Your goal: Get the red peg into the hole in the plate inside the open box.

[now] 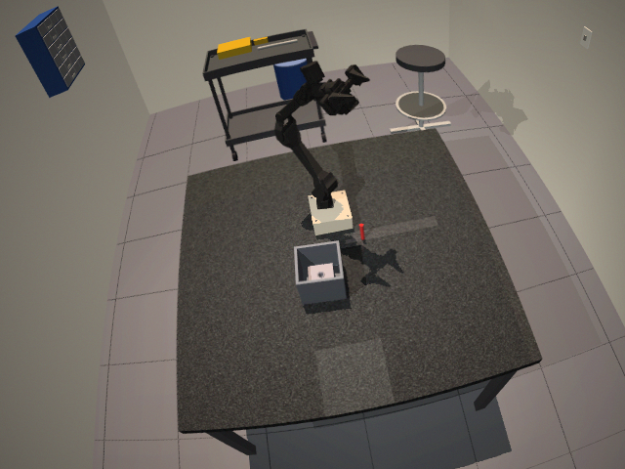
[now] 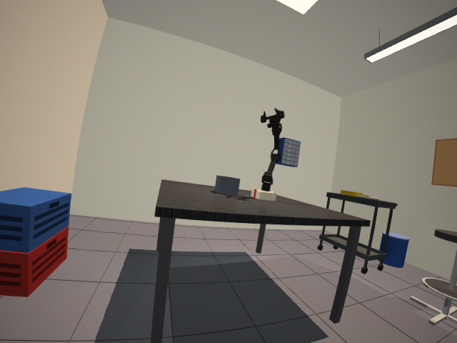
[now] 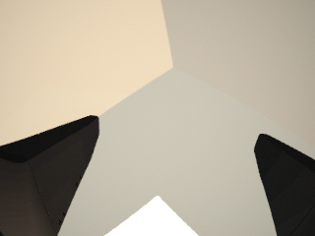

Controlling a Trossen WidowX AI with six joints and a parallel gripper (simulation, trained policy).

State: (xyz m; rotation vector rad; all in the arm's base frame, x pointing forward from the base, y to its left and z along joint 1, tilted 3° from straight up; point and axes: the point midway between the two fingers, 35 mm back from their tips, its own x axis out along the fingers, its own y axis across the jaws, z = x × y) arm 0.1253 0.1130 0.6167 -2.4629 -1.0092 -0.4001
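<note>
Arm raised high above its base, fingers (image 1: 364,89) (image 2: 268,113) spread wide.

Room's dim overall, walls softly lit. Exterior view: lit ceiling panel (image 2: 299,5) top edge, plus long strip lamp (image 2: 413,36) at R, both blown out white. Hard-edged dark shadows on floor (image 1: 376,439) (image 2: 206,295) under table (image 1: 252,322) (image 2: 235,208); pale patches on tabletop in top view. Wrist view: white glare, bottom ctr. Small details soft, pixelated.

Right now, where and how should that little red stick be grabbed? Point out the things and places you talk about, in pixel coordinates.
Probably by its upper part, from above: the red peg (image 1: 361,232) (image 2: 254,194) stands upright and slim on the table, so the fingers could close on opposite sides, taking care beside the arm's pale base (image 1: 333,227) (image 2: 266,195).
</note>
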